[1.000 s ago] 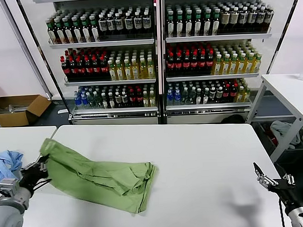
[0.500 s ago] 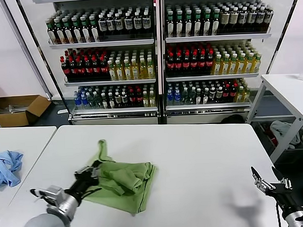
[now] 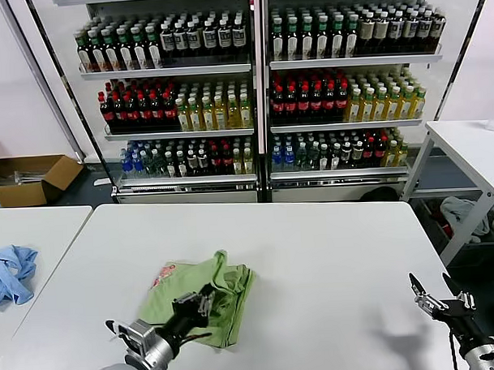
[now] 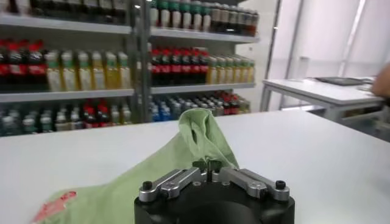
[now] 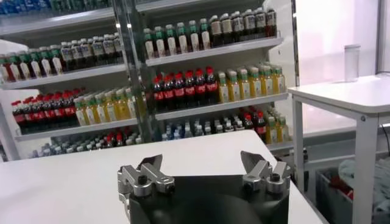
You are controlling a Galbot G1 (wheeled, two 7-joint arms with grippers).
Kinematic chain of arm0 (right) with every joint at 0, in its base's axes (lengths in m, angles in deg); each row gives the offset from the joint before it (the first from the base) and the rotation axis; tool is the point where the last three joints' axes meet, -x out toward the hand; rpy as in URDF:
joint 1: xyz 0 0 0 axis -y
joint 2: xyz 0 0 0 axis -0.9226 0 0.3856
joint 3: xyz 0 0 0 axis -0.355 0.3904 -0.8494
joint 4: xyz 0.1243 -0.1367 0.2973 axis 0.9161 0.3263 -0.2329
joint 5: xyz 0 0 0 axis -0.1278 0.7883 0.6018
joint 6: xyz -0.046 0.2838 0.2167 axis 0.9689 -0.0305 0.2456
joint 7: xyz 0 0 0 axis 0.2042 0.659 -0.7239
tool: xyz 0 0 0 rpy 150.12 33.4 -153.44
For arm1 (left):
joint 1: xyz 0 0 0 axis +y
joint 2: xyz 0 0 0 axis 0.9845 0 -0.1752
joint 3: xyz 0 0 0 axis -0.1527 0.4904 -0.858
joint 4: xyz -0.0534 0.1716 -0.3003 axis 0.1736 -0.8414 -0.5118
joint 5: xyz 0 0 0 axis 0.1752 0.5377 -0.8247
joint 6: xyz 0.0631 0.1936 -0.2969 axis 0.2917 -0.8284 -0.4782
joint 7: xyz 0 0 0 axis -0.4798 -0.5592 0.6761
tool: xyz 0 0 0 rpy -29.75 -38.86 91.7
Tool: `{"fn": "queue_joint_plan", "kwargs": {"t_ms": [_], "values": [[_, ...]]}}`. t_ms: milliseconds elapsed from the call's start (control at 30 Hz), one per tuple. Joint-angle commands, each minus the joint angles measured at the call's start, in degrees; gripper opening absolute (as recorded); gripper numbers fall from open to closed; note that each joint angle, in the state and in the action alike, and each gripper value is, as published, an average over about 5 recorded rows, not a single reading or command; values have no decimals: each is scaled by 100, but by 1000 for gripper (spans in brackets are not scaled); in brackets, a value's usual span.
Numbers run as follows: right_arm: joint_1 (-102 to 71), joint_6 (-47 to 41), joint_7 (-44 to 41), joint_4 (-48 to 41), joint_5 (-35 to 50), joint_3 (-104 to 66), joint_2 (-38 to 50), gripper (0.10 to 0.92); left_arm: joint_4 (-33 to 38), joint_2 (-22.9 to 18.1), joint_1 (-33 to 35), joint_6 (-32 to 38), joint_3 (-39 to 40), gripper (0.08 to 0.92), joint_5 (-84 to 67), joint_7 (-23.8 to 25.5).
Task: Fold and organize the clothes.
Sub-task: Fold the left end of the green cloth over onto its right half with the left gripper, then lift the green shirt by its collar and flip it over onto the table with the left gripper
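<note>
- The shirt (image 3: 204,294) lies bunched on the white table (image 3: 331,255), lower centre-left of the head view; its long axis runs roughly from lower left to upper right, with one raised fold peaking near its far end.
- A red print (image 3: 162,275) shows at the shirt's upper-left edge; its lettering cannot be read.
- The left gripper (image 3: 204,298) sits over the shirt's near edge, lower left of centre, jaws together and clamped on a ridge of cloth.
- The left wrist view shows what the head view hides: the pinched fold rising from between the closed fingers (image 4: 214,165), and the print (image 4: 53,206) at lower left.
- The right gripper (image 3: 433,296) hangs at the lower right over the table's right edge, jaws apart, holding nothing.
- A blue cloth (image 3: 10,273) lies on the next table at far left.
- Bottle shelves (image 3: 259,67) fill the top; labels unreadable.
</note>
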Motion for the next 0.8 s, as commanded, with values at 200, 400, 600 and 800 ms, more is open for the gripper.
{"fn": "queue_joint_plan", "kwargs": {"t_ms": [200,400,600,800], "values": [[13,2,-6,8,-11,61,-22,823,-381,-182,-249,-44,599,135,597,328],[-6,1,-11,43,-10,38,-37,823,-229,-360,-479,75,653,304,341,-92],[-7,-7,-11,94,-16,78,-78,823,97,-218,-626,29,-14,477,-557,-243],[-6,-17,-9,141,-12,96,-83,823,14,101,-687,-68,-1251,650,-1098,-279]]}}
